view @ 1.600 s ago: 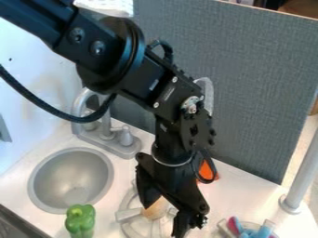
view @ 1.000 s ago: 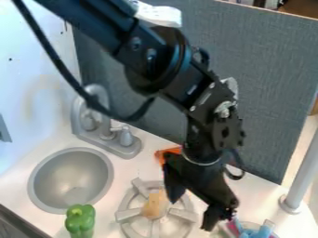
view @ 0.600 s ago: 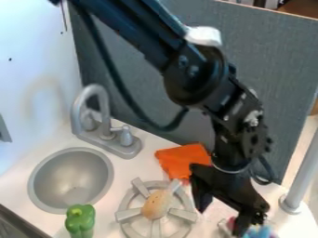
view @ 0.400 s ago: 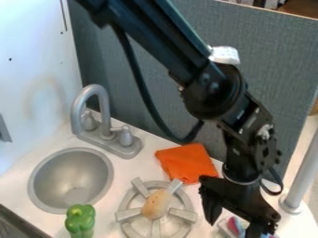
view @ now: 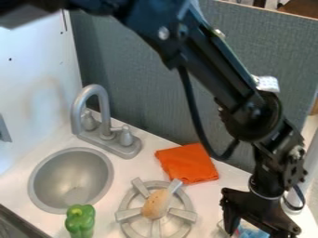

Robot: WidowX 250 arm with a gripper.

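One robot arm, black, entering at the top edge and running slantwise down to the lower right. One large round joint, with a white patch above. One black cable, hanging in a curve beneath. One wrist, bent steeply downward. One two-finger end effector, black, pointing down, fingers parted, at lower right.

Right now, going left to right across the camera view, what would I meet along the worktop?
Green pepper → stove burner → orange cloth → black gripper.
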